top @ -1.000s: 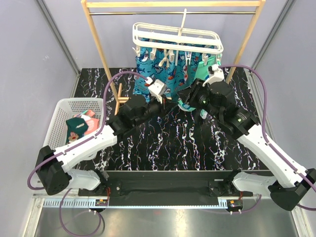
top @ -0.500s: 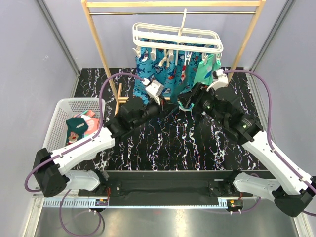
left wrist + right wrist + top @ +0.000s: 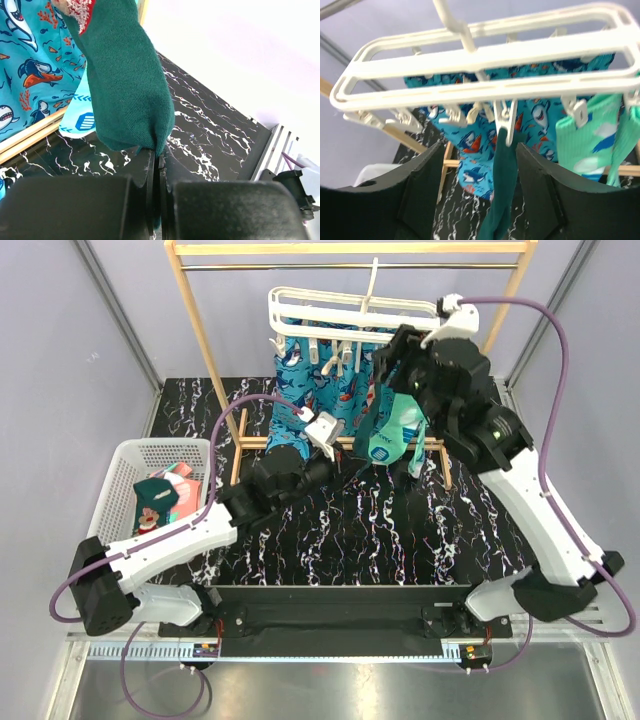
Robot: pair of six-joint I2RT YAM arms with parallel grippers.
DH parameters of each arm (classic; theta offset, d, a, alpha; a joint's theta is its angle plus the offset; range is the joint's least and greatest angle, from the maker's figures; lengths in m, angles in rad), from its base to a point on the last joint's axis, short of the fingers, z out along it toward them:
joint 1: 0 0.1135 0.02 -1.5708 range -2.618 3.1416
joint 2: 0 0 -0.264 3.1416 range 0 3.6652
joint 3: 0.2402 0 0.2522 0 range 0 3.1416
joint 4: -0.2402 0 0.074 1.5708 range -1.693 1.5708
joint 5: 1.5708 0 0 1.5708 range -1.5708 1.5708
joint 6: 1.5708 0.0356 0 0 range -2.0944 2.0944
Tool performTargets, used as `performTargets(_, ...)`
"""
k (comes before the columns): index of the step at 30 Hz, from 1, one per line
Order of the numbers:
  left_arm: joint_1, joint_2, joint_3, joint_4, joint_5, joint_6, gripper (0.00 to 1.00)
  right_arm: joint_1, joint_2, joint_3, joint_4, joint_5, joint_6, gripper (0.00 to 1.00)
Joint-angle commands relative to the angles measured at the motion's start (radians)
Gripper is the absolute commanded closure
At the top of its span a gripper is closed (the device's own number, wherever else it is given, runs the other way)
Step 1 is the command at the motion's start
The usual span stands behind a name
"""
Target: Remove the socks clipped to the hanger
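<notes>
Here the hanger [image 3: 352,312] hangs by its hook from the wooden stand [image 3: 197,325] over the far edge of the bench [image 3: 380,530], with socks clipped below its rails. The left gripper [image 3: 158,161] reaches toward the middle of the far edge. Its jaws are pressed together on the toe end of the dark teal sock [image 3: 125,75], a fold of fabric pinched in the thin seam between them. That sock runs up from the pinch to a peg [image 3: 507,125] on the hanger (the right wrist view shows the clip closed on the sock's top). The right gripper [image 3: 480,147] is raised to the level of the pegs, toward the far right corner. Its jaws are spread wide with the dark teal sock hanging in the gap; whether the fabric brushes either finger cannot be told. Just to the right of that sock a mint-green sock [image 3: 585,140] hangs from its own peg, and behind both hang the bright blue shark-print socks [image 3: 470,175]. At the left edge of the bench sits a white mesh basket [image 3: 130,452] holding loose socks [image 3: 160,495], one dark teal and one coral-pink.
</notes>
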Motion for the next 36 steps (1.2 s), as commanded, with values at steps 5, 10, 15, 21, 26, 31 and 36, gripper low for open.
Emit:
performTargets(5, -0.024, -0.016, 0.007, 0.067, -0.074, 0.024, 1.00, -0.032, 0.198, 0.268, -0.122, 0.095, -0.140, 0.37)
performTargets(10, -0.029, -0.022, 0.003, 0.069, -0.077, 0.021, 1.00, -0.034, 0.238, 0.285, -0.119, 0.063, -0.135, 0.42)
performTargets(15, -0.034, -0.023, 0.007, 0.069, -0.078, 0.023, 1.00, -0.034, 0.247, 0.262, -0.096, 0.075, -0.146, 0.44)
performTargets(21, -0.044, -0.026, 0.007, 0.076, -0.077, 0.018, 1.00, -0.034, 0.262, 0.255, -0.062, 0.120, -0.172, 0.46)
performTargets(26, -0.055, -0.026, 0.010, 0.070, -0.085, 0.020, 1.00, -0.034, 0.296, 0.288, -0.079, 0.129, -0.181, 0.46)
performTargets(31, -0.063, -0.033, 0.013, 0.065, -0.091, 0.024, 1.00, -0.034, 0.300, 0.284, -0.065, 0.126, -0.176, 0.47)
performTargets(36, -0.067, -0.037, 0.013, 0.062, -0.097, 0.026, 1.00, -0.034, 0.305, 0.275, -0.050, 0.166, -0.190, 0.50)
